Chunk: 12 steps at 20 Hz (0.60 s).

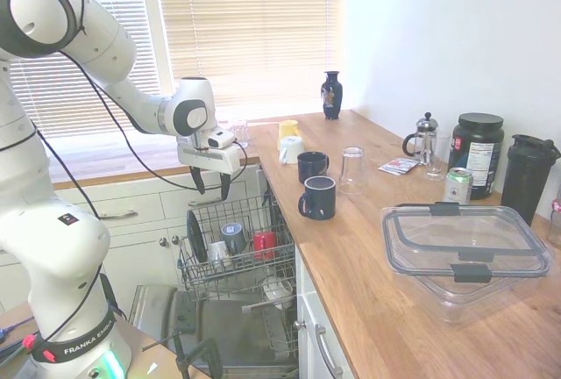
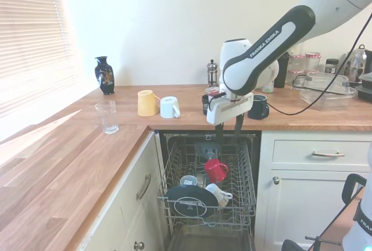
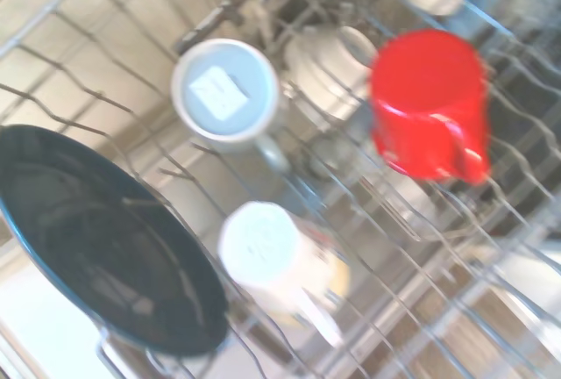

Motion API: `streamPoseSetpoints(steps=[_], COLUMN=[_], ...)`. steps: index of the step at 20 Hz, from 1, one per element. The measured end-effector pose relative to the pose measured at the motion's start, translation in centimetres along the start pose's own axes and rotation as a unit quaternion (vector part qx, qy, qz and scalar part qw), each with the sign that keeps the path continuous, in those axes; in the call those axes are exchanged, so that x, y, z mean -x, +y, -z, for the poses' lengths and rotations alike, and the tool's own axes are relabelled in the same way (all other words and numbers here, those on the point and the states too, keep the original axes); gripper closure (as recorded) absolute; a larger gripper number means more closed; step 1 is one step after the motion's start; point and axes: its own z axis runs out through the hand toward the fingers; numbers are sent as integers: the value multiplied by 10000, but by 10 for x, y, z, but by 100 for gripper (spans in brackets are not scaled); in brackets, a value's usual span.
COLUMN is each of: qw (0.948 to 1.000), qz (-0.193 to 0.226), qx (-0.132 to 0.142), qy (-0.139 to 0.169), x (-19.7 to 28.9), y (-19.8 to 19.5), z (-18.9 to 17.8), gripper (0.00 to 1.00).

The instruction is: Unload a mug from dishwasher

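The slate grey-blue mug (image 1: 233,237) stands bottom up in the dishwasher's (image 1: 230,326) pulled-out wire rack (image 1: 279,267), left of a red cup (image 1: 264,243). The second exterior view shows the mug (image 2: 188,180) low in the rack (image 2: 248,172), just left of the red cup (image 2: 215,169). In the wrist view the mug (image 3: 226,94) shows a white sticker on its base. My gripper (image 1: 212,188) hangs open above the rack's back part, well above the mug, with nothing between its fingers. From the other side the gripper (image 2: 229,129) hovers above and to the left of the red cup.
A black plate (image 2: 187,200) and a white cup (image 2: 220,194) stand at the rack's front. Two navy mugs (image 1: 316,196), a yellow cup (image 1: 288,129), a white cup (image 1: 292,149), a glass (image 1: 352,168) and a vase (image 1: 331,95) are on the wooden counter.
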Motion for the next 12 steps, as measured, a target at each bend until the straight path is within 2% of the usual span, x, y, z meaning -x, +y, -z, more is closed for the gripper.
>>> streamPoseSetpoints(steps=[6,12], qw=[9991,9969], qz=[318,580], qx=[255,519], qy=[-66,-147], x=[-9,-7], y=[-37,-47], z=[-39,-61], gripper=[0,0])
